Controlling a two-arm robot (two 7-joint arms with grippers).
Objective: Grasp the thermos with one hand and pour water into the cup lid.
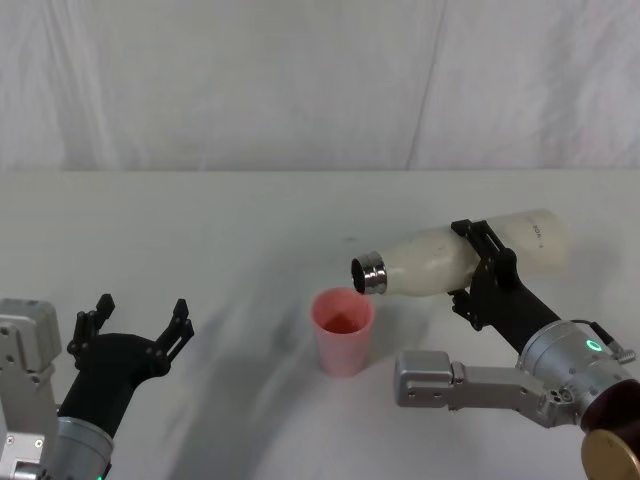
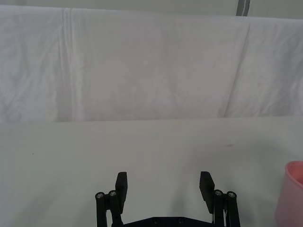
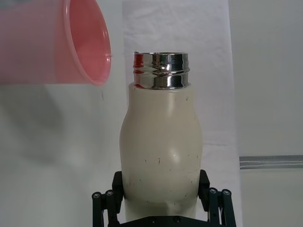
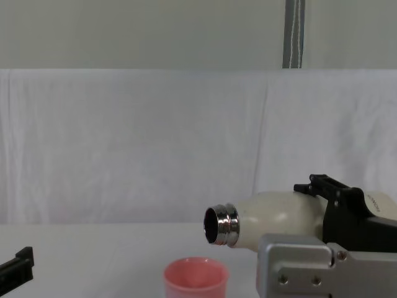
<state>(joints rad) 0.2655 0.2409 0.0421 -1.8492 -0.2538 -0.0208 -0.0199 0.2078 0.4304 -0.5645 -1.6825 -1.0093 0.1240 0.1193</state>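
Note:
The cream-white thermos [image 1: 450,258] lies tipped nearly level in the air, and my right gripper [image 1: 484,268] is shut on its middle. Its steel neck [image 1: 368,274] points left and sits just above the right rim of the pink cup lid [image 1: 342,330], which stands upright on the table. In the chest view the thermos [image 4: 279,220] mouth opens slightly above the cup lid [image 4: 195,277]. The right wrist view shows the thermos [image 3: 161,146] body between the black fingers, with the cup lid [image 3: 57,42] beside the neck. My left gripper [image 1: 135,325] hovers open at the left, holding nothing.
A white cloth hangs as a backdrop behind the table. In the left wrist view the open left gripper [image 2: 164,187] faces bare tabletop, with the cup lid [image 2: 291,196] at the frame's edge.

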